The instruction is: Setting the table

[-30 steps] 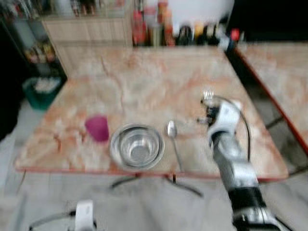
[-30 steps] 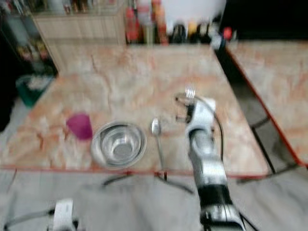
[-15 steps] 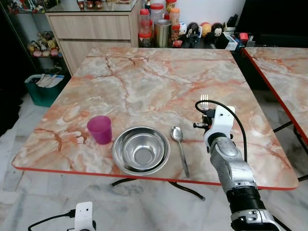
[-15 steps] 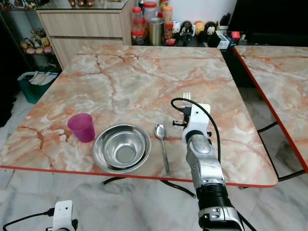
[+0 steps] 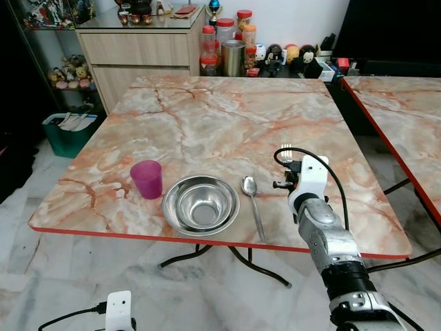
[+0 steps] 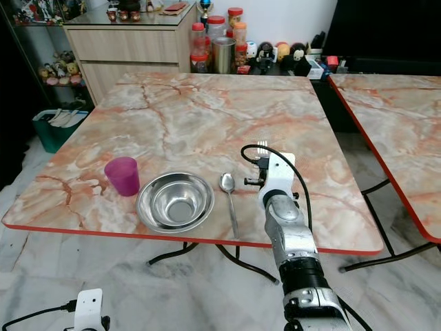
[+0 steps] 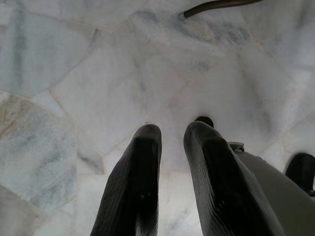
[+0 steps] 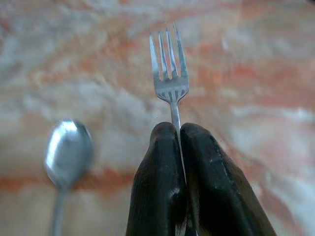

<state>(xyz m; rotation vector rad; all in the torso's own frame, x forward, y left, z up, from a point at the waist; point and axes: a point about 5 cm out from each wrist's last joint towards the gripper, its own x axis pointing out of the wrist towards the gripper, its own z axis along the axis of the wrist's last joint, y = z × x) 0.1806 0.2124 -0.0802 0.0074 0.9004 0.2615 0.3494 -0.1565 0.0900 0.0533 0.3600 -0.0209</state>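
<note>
Marble, pink and orange-veined, is spreading out across the table (image 5: 207, 117), and the setting is lining up along its near edge. Purple cup (image 5: 147, 178) is standing on the robot's left, the steel bowl (image 5: 200, 205) is sitting just beside it, and the spoon (image 5: 252, 204) is lying just to the right of the bowl, handle pointing toward the table's near edge.

Over on the right, the right gripper (image 8: 178, 129) is holding above the tabletop, just right of the spoon. Its two black fingers (image 8: 160, 172) are pressing together on the handle of a fork (image 8: 169, 73), tines sticking out past the fingertips. From the head camera the fork's tines (image 6: 262, 145) are peeking out beyond the white wrist housing, over bare marble.

Down low, the left gripper (image 7: 170, 132) is hanging over the pale stone floor (image 7: 74, 73), its fingers sitting slightly apart with nothing between them.

Back by the wall, jars and a metal canister (image 5: 232, 56) are standing behind the far edge of the table, and a second marble table (image 5: 403, 117) is sitting off to the right.
</note>
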